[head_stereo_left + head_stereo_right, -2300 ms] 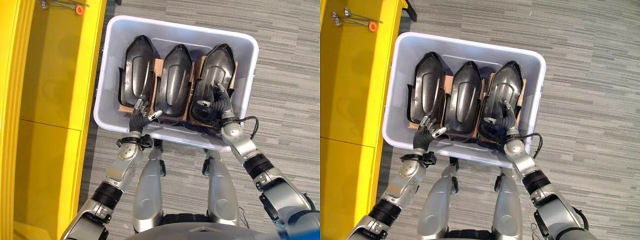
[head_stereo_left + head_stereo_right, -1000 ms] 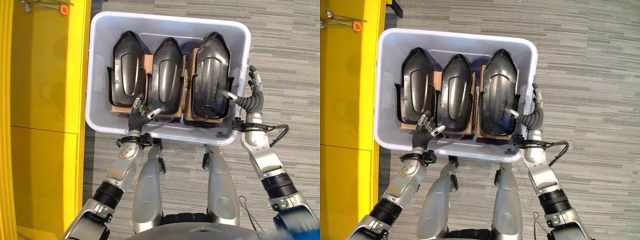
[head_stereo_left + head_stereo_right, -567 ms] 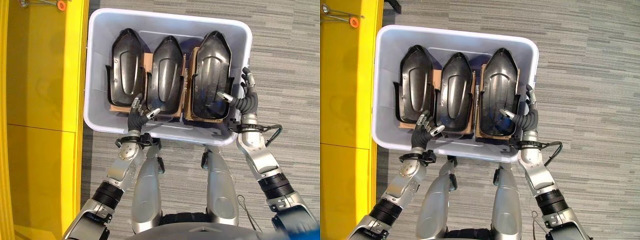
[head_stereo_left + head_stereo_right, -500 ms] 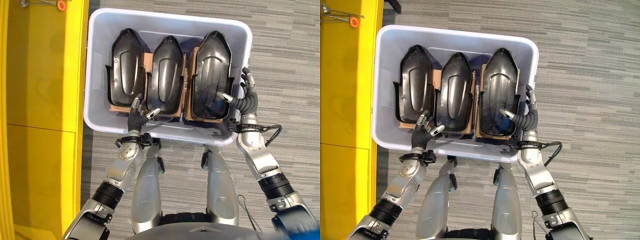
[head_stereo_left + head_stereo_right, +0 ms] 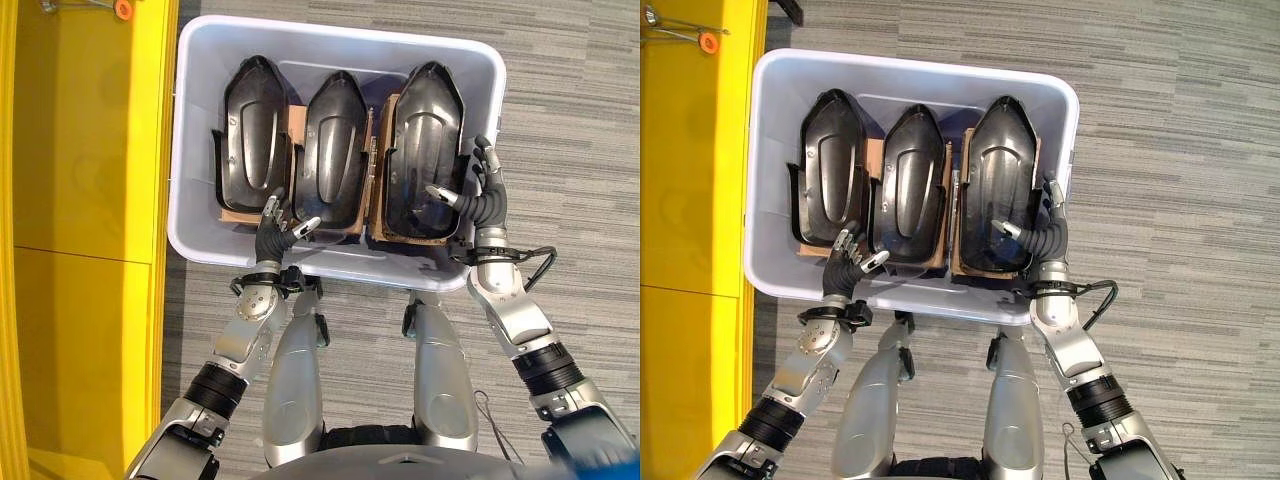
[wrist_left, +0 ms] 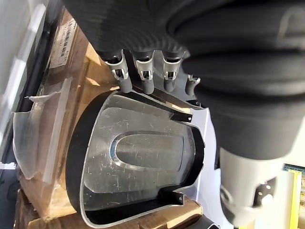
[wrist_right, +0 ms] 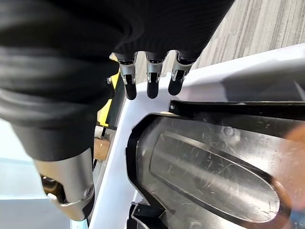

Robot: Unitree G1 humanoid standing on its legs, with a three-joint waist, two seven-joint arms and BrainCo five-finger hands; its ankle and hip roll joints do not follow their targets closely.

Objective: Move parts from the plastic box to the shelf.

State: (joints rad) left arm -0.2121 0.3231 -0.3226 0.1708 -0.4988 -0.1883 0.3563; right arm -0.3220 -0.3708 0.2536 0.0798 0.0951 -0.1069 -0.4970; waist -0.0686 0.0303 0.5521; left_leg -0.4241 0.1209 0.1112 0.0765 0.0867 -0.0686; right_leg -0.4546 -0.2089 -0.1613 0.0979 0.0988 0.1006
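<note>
A white plastic box (image 5: 340,32) stands on the carpet with three black moulded parts side by side on cardboard: left part (image 5: 252,130), middle part (image 5: 335,150), right part (image 5: 425,140). My left hand (image 5: 272,235) hovers at the box's near rim between the left and middle parts, open with its fingers (image 6: 145,76) relaxed above a part (image 6: 138,157). My right hand (image 5: 480,205) is at the near right corner, also open. Its thumb reaches over the right part and its fingers (image 7: 151,76) lie along that part's right edge, just inside the box wall (image 7: 114,157).
The yellow shelf (image 5: 90,150) runs along the left, close against the box's left wall. A small metal tool with an orange piece (image 5: 123,8) lies at its far end. Grey carpet (image 5: 570,120) stretches to the right of the box.
My right hand left the right part, swung out past the box's right wall, and has come back leftward to the part's right edge. The left hand has not moved. The camera shifted.
</note>
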